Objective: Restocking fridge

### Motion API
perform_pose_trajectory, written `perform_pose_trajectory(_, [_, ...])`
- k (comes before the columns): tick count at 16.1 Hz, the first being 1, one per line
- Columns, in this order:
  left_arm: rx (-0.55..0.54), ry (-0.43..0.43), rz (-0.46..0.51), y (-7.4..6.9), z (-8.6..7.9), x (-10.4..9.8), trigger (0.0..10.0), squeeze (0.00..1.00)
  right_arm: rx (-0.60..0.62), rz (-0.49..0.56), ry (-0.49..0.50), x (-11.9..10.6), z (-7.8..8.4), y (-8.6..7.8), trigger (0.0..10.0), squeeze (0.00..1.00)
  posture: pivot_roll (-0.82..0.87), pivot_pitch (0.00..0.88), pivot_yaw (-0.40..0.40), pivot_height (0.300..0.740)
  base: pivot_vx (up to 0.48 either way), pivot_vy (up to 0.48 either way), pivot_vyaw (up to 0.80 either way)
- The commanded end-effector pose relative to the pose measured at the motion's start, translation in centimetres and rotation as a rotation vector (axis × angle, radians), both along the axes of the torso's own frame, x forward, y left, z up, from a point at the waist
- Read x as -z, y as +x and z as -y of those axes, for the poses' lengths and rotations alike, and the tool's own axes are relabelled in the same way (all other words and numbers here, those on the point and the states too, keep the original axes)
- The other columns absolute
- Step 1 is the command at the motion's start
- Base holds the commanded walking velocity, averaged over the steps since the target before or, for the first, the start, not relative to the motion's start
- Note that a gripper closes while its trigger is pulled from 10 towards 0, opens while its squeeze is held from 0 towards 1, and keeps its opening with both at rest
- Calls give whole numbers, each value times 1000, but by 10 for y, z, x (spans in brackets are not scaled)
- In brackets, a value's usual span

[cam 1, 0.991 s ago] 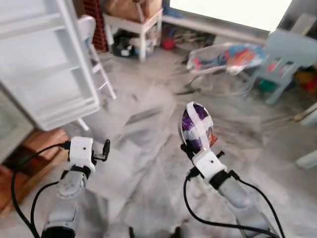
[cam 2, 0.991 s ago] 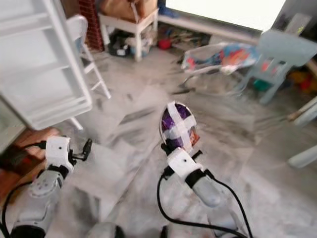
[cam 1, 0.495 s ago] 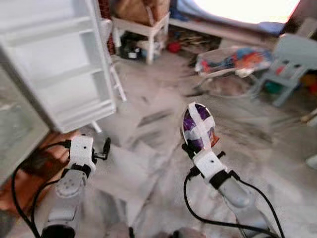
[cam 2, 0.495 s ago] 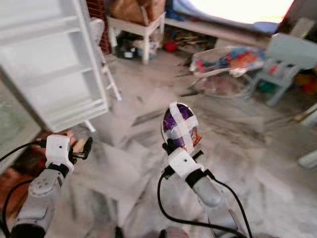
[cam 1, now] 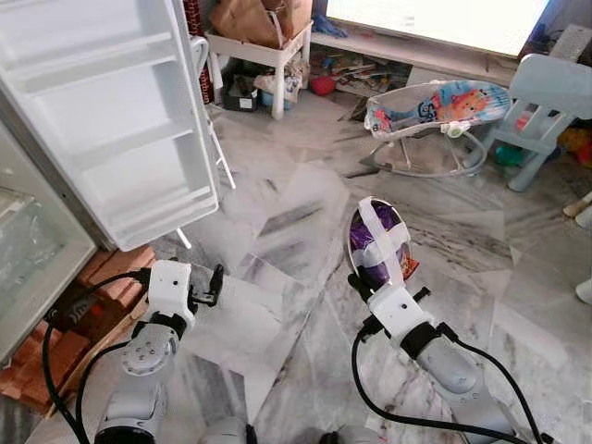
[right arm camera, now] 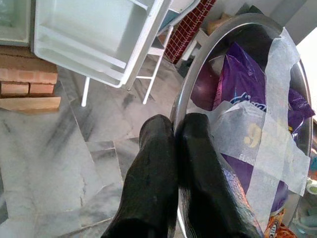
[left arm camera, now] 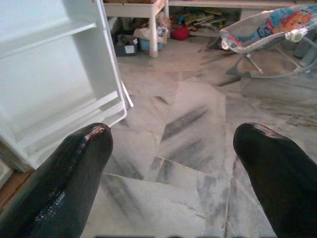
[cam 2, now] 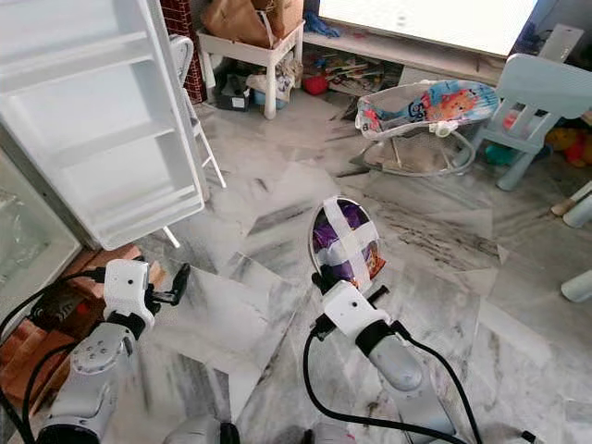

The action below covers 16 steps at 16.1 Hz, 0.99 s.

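Your right gripper (right arm camera: pixel 173 144) has its fingers pinched together on the rim of a steel bowl (cam 1: pixel 352 242), held tipped toward you above the marble floor (cam 1: pixel 277 222). White tape crosses over purple snack packets (right arm camera: pixel 237 89) inside; their print is only partly readable. Left of the bowl, your left gripper (left arm camera: pixel 171 148) hovers wide open and empty. Further left stands the open fridge door (cam 1: pixel 102 111), its top cut off. Behind the bowl sits a baby bouncer (cam 1: pixel 435 106).
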<state>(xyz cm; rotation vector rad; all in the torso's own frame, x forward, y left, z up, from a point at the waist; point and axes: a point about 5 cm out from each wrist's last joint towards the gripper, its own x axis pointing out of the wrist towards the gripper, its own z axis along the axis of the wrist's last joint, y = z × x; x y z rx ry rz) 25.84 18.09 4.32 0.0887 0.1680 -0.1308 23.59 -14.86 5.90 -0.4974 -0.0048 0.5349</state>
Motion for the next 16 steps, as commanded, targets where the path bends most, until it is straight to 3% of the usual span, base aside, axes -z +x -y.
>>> perform_pose_trajectory(1, [0, 6, -7, -1, 0, 2, 10000, 0, 0, 29, -5, -6, 2, 3, 10000, 0, 40, 56, -48, 740, 0, 0, 0])
perform_pose_trajectory(4, [-12, 13, -14, -7, -7, 4, 10000, 0, 49, 41, -26, -4, 7, 3, 10000, 0, 41, 53, -53, 740, 0, 0, 0])
perform_pose_trajectory(9, [-68, 49, -67, -40, -29, 17, 10000, 0, 140, 64, -64, -3, 29, -7, 10000, 0, 47, 58, -58, 740, 0, 0, 0])
perform_pose_trajectory(11, [-89, 53, -84, -52, -30, 22, 10000, 0, 162, 70, -80, -3, 36, -8, 10000, 0, 49, 61, -58, 740, 0, 0, 0])
perform_pose_trajectory(16, [-144, 59, -65, -53, -30, 21, 10000, 0, 177, 85, -89, -5, 37, -2, 10000, 0, 51, 60, -61, 740, 0, 0, 0])
